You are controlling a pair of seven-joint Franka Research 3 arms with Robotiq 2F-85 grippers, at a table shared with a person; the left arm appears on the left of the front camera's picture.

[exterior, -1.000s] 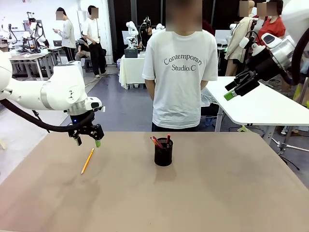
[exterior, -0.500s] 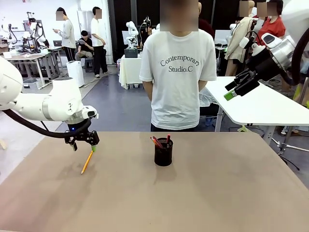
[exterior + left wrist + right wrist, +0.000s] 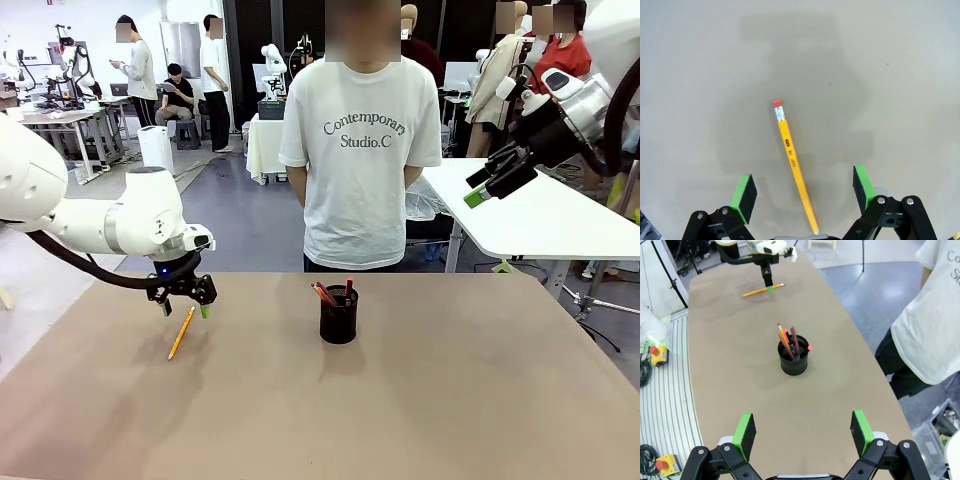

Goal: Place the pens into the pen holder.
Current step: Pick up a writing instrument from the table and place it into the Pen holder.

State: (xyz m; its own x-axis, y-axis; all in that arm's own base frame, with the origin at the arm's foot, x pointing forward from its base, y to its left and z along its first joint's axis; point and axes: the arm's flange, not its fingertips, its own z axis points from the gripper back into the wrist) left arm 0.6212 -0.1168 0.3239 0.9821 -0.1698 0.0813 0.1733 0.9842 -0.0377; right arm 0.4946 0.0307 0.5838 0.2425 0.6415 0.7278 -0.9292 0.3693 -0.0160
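— Front view first: where is the pencil?
— It lies flat on the table, left of the holder and well apart from it. The other pens stand in the holder, their tops above its rim.
— What has changed since a second ago?
— The left gripper has dropped lower and now sits just over the pencil's far end, jaws spread wide, gripping nothing. The person behind the table has shifted slightly to the picture's left. The pencil and holder have not moved.
— And from the left wrist?
— The pencil runs between the green pads, touching neither, its red eraser pointing away. Small print on its side is too fine to read.
— The other arm?
— The right gripper hangs high beside a white table, fully open and empty.
— Anything in the way?
— Bare tabletop lies between pencil and holder.
— Any readable writing?
— The shirt says "Contemporary Studio.C".
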